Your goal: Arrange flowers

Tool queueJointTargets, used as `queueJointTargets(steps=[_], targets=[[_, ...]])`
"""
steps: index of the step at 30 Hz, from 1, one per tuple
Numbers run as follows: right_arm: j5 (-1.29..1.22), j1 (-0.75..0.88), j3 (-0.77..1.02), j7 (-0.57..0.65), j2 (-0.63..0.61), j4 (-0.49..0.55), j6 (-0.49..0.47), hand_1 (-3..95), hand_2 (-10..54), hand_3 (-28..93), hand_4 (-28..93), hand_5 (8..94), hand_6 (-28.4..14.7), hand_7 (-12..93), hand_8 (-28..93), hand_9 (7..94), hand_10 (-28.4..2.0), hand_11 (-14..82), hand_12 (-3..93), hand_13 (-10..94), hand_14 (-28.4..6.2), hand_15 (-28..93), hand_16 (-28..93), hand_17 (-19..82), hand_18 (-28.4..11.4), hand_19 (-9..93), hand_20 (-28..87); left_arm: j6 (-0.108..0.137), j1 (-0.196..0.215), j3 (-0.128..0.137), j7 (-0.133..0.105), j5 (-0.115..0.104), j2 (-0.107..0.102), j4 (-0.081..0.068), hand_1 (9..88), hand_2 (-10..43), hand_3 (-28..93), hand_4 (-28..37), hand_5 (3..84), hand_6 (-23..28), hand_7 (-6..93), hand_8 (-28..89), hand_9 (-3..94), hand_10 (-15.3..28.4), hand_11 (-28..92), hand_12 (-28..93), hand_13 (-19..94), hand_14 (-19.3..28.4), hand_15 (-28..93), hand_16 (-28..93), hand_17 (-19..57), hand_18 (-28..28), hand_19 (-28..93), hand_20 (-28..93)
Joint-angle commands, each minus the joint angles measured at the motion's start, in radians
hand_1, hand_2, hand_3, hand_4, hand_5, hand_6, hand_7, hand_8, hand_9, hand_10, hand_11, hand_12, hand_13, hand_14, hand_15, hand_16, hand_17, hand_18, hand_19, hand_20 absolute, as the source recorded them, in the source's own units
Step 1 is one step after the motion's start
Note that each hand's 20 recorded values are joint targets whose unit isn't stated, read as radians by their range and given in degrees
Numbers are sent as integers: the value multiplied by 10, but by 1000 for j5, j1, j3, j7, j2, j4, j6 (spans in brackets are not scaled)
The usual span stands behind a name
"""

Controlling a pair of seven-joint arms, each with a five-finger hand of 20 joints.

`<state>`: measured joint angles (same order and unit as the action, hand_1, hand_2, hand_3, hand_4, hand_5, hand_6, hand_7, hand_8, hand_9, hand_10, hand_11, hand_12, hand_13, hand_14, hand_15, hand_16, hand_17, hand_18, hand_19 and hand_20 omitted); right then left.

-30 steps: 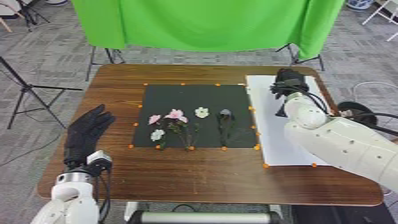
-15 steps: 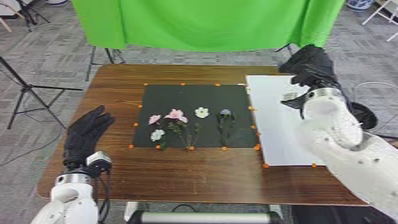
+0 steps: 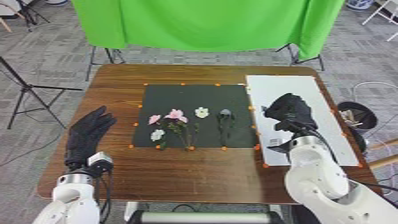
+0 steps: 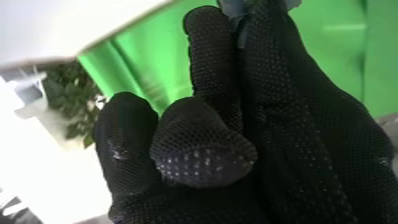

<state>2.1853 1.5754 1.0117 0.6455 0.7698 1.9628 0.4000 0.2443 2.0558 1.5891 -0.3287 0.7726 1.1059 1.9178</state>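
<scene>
My right hand (image 3: 289, 113) is above the white board (image 3: 277, 86), with its fingers pointing away. In the right wrist view, that hand (image 4: 293, 140) has fairly straight fingers and the thumb lies in front of them; a small grey-blue patch at the fingertips is unclear. My left hand (image 3: 86, 132) hovers above the table's left, fingers straight. On the dark mat (image 3: 173, 94) lie a large pink flower (image 3: 176, 115), a smaller pink one (image 3: 155, 119), two white ones (image 3: 202, 112) and a greyish one (image 3: 226, 112), stems pointing nearer.
A black bin (image 3: 357, 116) with pale items inside stands beyond the table's right edge. Orange markers line the mat and board. The brown table (image 3: 195, 172) extends in front of the mat, and a green cloth (image 3: 209, 25) hangs behind.
My right hand has come back from the board's far end toward its near half, uncovering the far part and the bin. The left hand and the flowers have stayed put.
</scene>
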Motion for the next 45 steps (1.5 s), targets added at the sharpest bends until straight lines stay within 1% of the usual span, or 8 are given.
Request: queueJointTargets(steps=[1, 18, 25, 33, 36, 38, 40, 45], targets=[[8, -33, -30, -12, 45, -9, -14, 550, -87, 645, -207, 811, 27, 176, 29, 881, -94, 92, 198, 937, 0, 670, 235, 685, -149, 932, 561, -12, 4, -3, 6, 6, 13, -1, 355, 146, 704, -251, 525, 36, 155, -85, 512, 134, 223, 113, 445, 162, 243, -31, 140, 116, 85, 213], [-35, -74, -118, -22, 102, -77, -53, 545, -85, 644, -204, 808, 32, 176, 28, 877, -92, 91, 196, 937, 0, 675, 235, 687, -149, 932, 566, -17, -6, -9, -5, 6, 3, -9, 354, 148, 703, -251, 528, 32, 155, -86, 520, 128, 223, 113, 447, 162, 244, -31, 140, 116, 85, 213], [-72, -74, -117, -36, 102, -83, -64, 498, -90, 632, -162, 783, 21, 172, 19, 843, -108, 134, 152, 937, -2, 673, 237, 684, -153, 932, 571, -24, -5, -10, -17, 16, 1, -11, 316, 68, 719, -239, 523, 36, 151, -84, 513, 133, 223, 114, 443, 162, 242, -30, 138, 116, 84, 213], [-94, -71, -108, -50, 98, -73, -75, 440, -95, 648, -156, 754, 8, 169, 16, 815, -117, 139, 139, 937, -1, 663, 247, 681, -154, 932, 574, -28, -13, -12, -33, 24, -4, -15, 294, 32, 724, -239, 521, 38, 148, -82, 510, 134, 222, 116, 437, 163, 237, -28, 135, 117, 82, 212], [-101, -61, -91, -52, 96, -57, -89, 415, -95, 665, -154, 739, 6, 168, 9, 804, -122, 136, 137, 937, 1, 661, 248, 680, -152, 932, 575, -28, -28, -18, -40, 42, -8, -18, 289, 22, 727, -239, 519, 39, 147, -81, 509, 135, 220, 116, 436, 163, 234, -27, 135, 117, 81, 212], [-107, -50, -73, -56, 96, -44, -100, 390, -95, 682, -151, 725, 6, 163, -15, 791, -123, 132, 134, 937, 2, 660, 249, 680, -153, 932, 575, -4, -43, -33, -54, 50, -13, -19, 286, 15, 728, -240, 514, 38, 146, -81, 506, 134, 219, 116, 428, 160, 226, -29, 134, 116, 79, 210], [-116, -34, -47, -56, 95, -26, -111, 366, -95, 699, -144, 712, 4, 168, -94, 784, -123, 127, 130, 937, 1, 653, 254, 678, -151, 932, 571, 0, -64, -45, -63, 52, -16, -20, 284, 10, 730, -240, 513, 38, 148, -80, 500, 133, 217, 116, 399, 148, 200, -30, 131, 108, 67, 206], [-135, -3, 16, -68, 93, 23, -125, 340, -95, 703, -141, 701, -9, 160, -109, 765, -133, 117, 124, 937, 3, 643, 252, 675, -148, 932, 564, -18, -105, -62, -77, 90, -27, -15, 282, -1, 733, -242, 510, 32, 152, -80, 487, 131, 212, 116, 360, 134, 161, -29, 123, 95, 49, 201]])
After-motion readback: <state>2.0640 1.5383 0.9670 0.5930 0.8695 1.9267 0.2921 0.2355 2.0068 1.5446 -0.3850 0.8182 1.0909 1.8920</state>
